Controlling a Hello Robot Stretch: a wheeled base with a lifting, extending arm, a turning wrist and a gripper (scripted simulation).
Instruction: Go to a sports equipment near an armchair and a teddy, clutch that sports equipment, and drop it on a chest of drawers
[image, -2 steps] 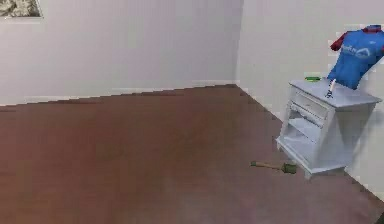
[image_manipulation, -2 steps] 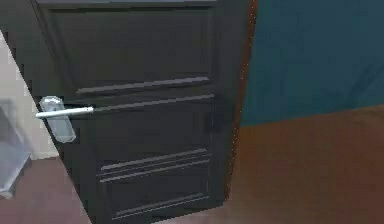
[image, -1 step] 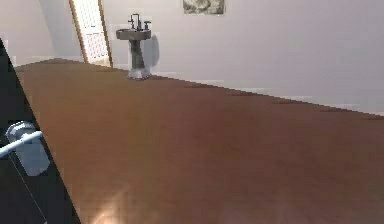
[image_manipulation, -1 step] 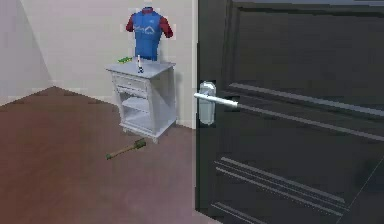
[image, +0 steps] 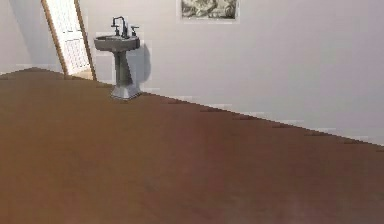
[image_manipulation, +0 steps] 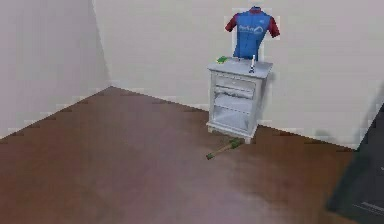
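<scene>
"What do you count?"
"One pedestal sink (image: 122, 60), one door (image: 68, 35), one framed picture (image: 209, 9), and one white drawer unit (image_manipulation: 238, 100) bearing one jersey bust (image_manipulation: 251, 33)."
"Sports equipment?"
"One thin greenish stick (image_manipulation: 225, 150) on the floor, beside that unit's foot."
"Gripper?"
"Cannot tell."

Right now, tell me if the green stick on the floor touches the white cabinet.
Cannot tell. In the arm side view the green stick ends right by the white cabinet; no gap or contact shows plainly.
</scene>
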